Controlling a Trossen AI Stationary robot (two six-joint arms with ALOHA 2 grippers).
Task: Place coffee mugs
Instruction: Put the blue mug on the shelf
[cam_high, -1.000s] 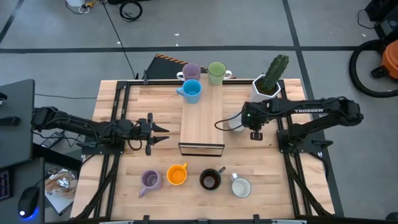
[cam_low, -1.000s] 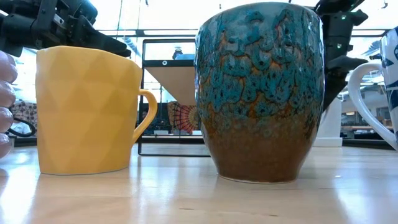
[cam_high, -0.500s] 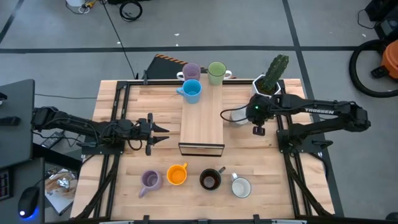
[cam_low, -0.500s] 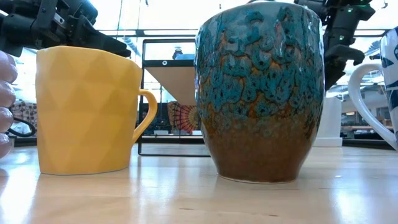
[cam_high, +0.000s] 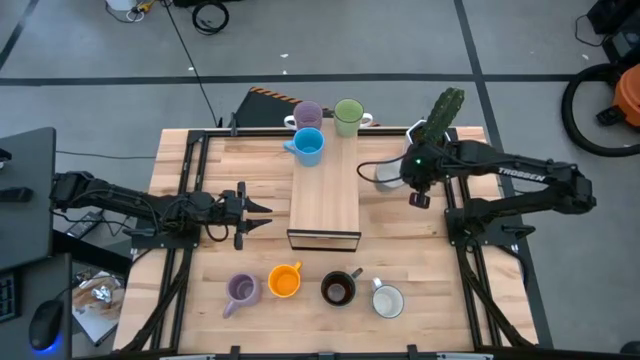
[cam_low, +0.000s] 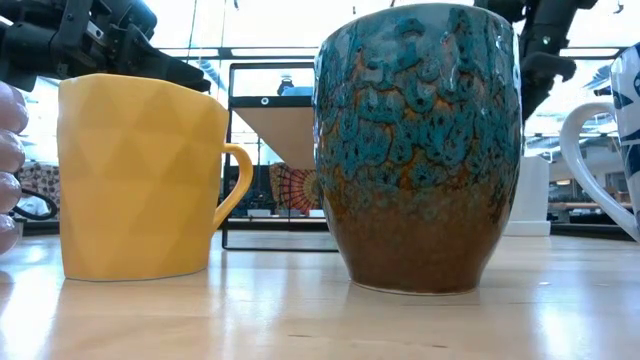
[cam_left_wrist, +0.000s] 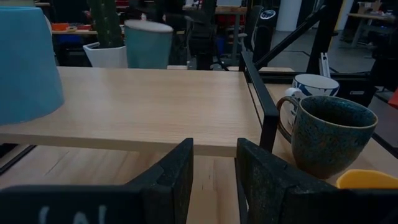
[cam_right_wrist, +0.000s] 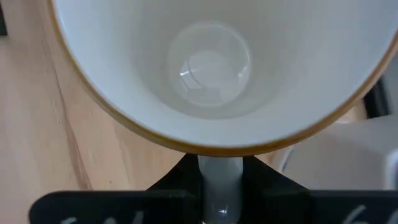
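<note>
Eight mugs in play, one in hand: right gripper (cam_right_wrist: 221, 186) is clamped on the handle of a pale teal ceramic mug with a tan lip (cam_high: 388, 177), carrying it just beside the right edge of the raised light-wood shelf board (cam_high: 325, 205), close to the white faceted pot with the green cactus (cam_high: 432, 135). Wrist view looks straight down into the mug bowl, so it hangs roughly upright. Already on the shelf's far end: lilac mug (cam_high: 306, 113), green mug (cam_high: 348, 116), light blue mug (cam_high: 309, 146). Waiting along the near table edge: second lilac mug (cam_high: 241, 290), orange mug (cam_high: 285, 280), dark teal-brown glazed mug (cam_high: 338, 288), white mug with blue pattern (cam_high: 387, 300). Left gripper (cam_high: 262, 213) idles near the shelf's left side, fingers narrowly parted, holding nothing. Step in hand, as I read it: transport of the fourth mug to the shelf. Next move calls for swinging it over the board, lowering it flat beside the blue one without bumping it, clearing the cactus pot, then letting go
</note>
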